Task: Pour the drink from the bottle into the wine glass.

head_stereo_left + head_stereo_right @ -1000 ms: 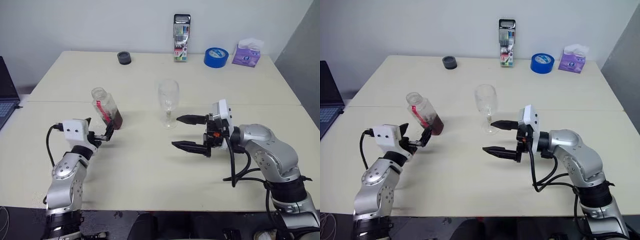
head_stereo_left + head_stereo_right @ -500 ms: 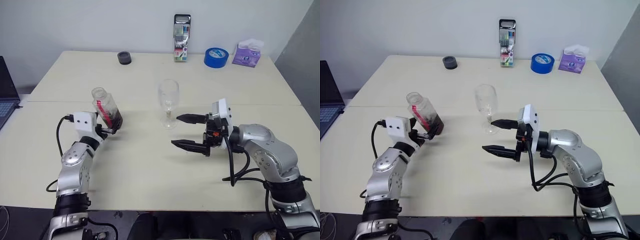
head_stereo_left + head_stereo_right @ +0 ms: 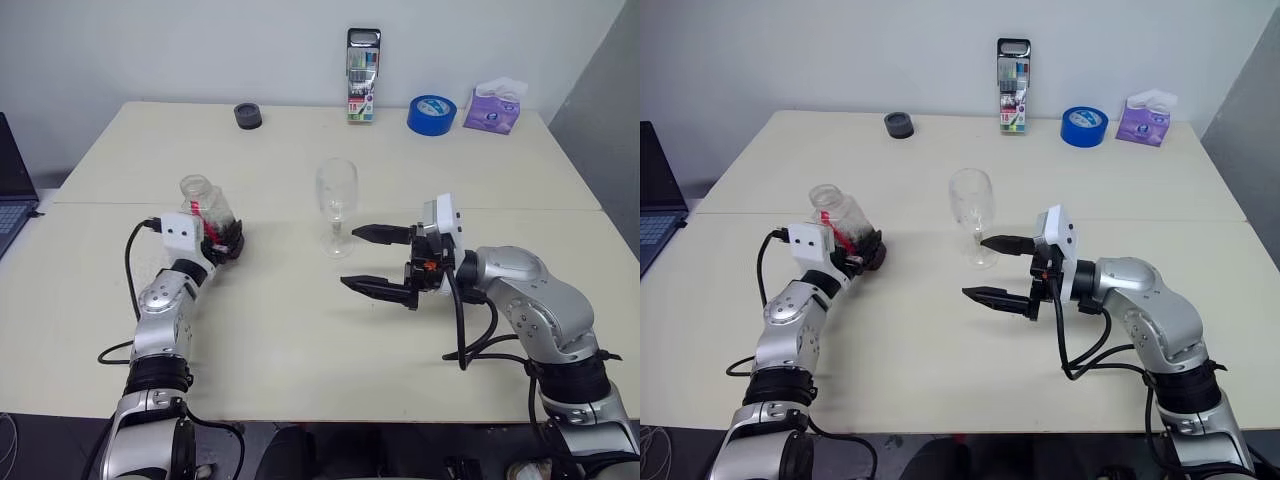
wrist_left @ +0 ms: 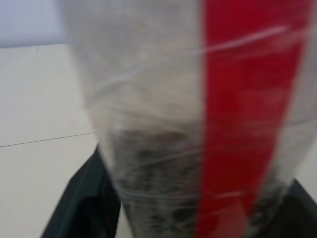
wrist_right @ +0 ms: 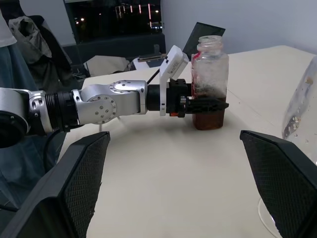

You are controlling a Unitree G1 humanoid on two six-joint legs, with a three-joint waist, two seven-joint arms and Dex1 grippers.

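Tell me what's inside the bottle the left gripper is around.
The bottle holds dark reddish-brown drink in its lower part; above that it looks empty, the mouth uncapped. The left gripper crosses the drink's surface, so its exact level is covered.

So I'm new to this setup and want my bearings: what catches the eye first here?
The left gripper is closing round a small uncapped bottle with dark drink in its bottom, on the table's left. An empty wine glass stands mid-table, and the right gripper waits beside it with fingers spread wide.
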